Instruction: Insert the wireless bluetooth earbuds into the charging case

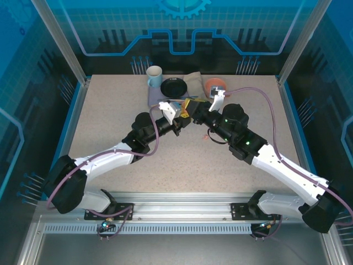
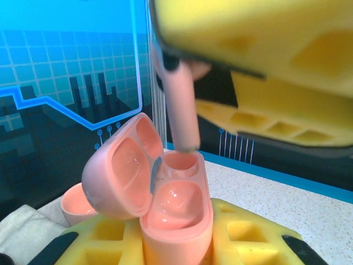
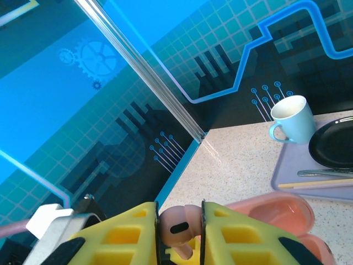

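In the left wrist view the right hand (image 2: 198, 69) is blurred and cut off at the top, hiding the bud's (image 2: 182, 110) head; the left hand's (image 2: 176, 245) fingers (image 2: 242, 237) hide the case's (image 2: 176, 204) base. From above, bud and case are too small to tell.

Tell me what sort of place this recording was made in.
Probably a robot lab or demo cell: a speckled table walled by blue circuit-patterned panels, with aluminium frame posts and a mounting rail.
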`<state>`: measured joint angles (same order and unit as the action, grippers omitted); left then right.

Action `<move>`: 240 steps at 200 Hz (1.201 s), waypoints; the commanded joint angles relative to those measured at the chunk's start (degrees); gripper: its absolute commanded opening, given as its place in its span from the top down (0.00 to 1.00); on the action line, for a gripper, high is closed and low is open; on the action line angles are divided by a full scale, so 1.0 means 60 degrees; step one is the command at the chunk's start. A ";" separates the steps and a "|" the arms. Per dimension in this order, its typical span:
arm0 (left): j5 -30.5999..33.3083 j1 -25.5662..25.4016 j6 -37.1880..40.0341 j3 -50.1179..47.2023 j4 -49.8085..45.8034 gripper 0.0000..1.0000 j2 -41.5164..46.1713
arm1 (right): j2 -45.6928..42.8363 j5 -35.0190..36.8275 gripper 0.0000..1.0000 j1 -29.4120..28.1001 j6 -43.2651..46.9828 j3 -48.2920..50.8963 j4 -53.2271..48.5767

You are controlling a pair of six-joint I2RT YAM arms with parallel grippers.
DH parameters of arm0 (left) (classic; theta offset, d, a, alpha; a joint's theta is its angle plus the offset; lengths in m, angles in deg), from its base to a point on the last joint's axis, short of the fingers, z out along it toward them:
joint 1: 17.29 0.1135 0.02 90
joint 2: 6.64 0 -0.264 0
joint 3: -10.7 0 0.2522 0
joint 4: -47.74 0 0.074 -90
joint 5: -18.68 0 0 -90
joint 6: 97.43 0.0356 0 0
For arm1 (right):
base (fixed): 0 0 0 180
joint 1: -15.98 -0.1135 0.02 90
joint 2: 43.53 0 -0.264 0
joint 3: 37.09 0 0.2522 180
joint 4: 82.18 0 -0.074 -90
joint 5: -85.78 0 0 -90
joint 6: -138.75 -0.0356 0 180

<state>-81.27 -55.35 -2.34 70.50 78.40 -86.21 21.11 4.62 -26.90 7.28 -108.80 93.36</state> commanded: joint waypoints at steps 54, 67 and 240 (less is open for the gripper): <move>-0.0091 -0.0047 0.0194 0.0443 0.0107 1.00 0.0091 | -0.0213 0.0423 0.79 -0.0142 0.0088 0.0331 0.0431; -0.0086 -0.0050 0.0171 0.0447 0.0111 1.00 0.0107 | -0.0176 0.0467 0.79 -0.0142 0.0090 0.0340 0.0398; 0.0143 -0.0056 0.0222 0.0590 -0.0079 1.00 0.0238 | 0.0002 0.0213 0.82 -0.0111 0.0013 0.0665 -0.0019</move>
<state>-81.03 -55.35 -2.32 71.55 76.37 -86.21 20.76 6.22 -26.90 7.24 -105.37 93.97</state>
